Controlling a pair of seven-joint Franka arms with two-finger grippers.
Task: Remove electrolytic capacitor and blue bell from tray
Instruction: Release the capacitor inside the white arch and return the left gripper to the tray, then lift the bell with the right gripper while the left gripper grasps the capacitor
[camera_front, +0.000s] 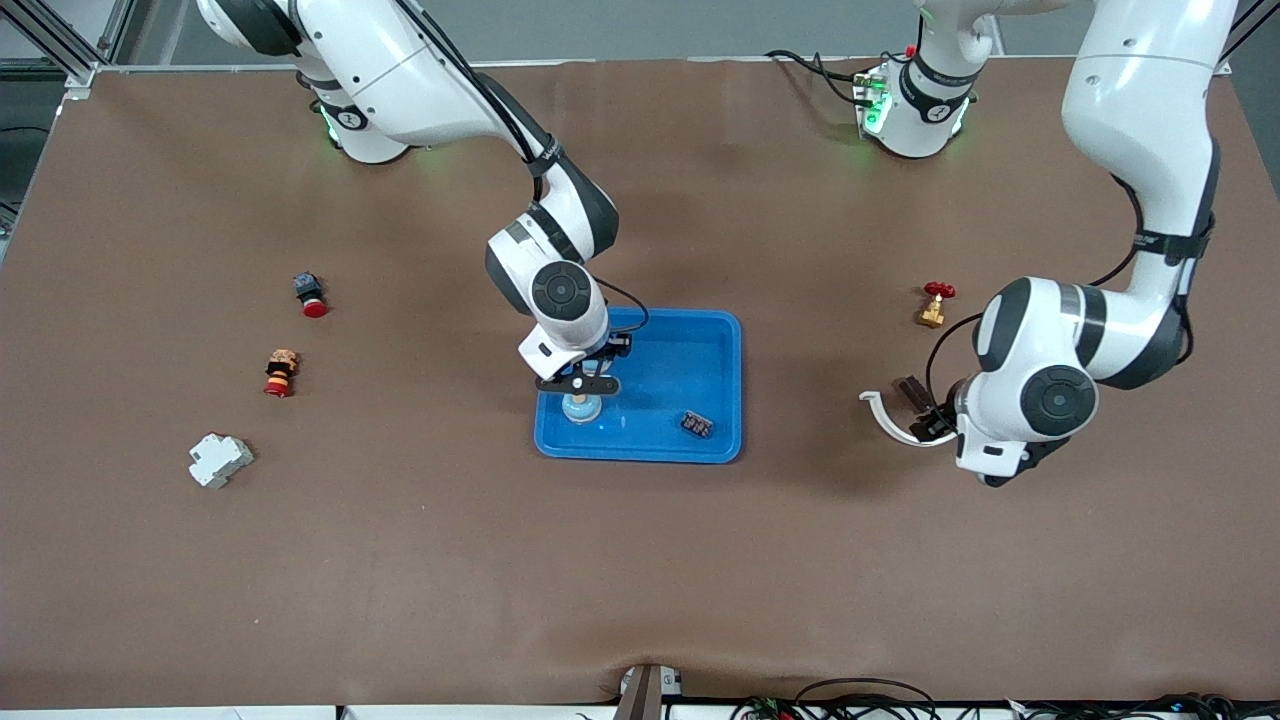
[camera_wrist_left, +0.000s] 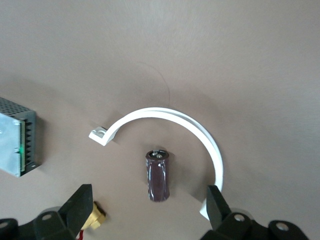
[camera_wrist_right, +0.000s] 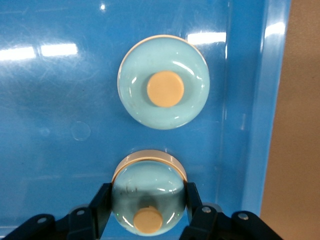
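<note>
Blue tray (camera_front: 722, 345): sits mid-table (camera_front: 640, 560), between the two arms' ends.
Right pincer (camera_front: 581, 392): low inside the tray, toward the far part from the front camera, on the right arm's side; its fingers (camera_wrist_right: 101, 202) are closed against both sides of a pale blue bell (camera_wrist_right: 149, 192), which it grips.
Bell: round dome with a tan button; the front view shows it (camera_front: 581, 407) mostly hidden by the pincer, though whether it rests on the tray floor cannot be told.
Second dome: the right wrist view shows another pale blue dome (camera_wrist_right: 163, 81) with a tan button against the tray floor, just beside the held bell; it is a separate bell.
Small dark component (camera_front: 697, 424): lies in the tray, toward the left arm's end, apart from the bell.
Left pincer (camera_front: 932, 420): over the bare table toward the left arm's end; fingers (camera_wrist_left: 80, 206) spread wide, gripping nothing.
Capacitor (camera_wrist_left: 157, 175): dark maroon cylinder lying on its side on the table, between the spread fingers, touched by neither.
White curved clip (camera_wrist_left: 200, 135): arcs around the capacitor on the table.
Brass valve with red handle (camera_front: 934, 303): farther from the front camera than the left pincer.
Right arm's end: red push-button (camera_front: 310, 295), red-and-tan part (camera_front: 281, 372) and white breaker (camera_front: 219, 459) lie well apart.
</note>
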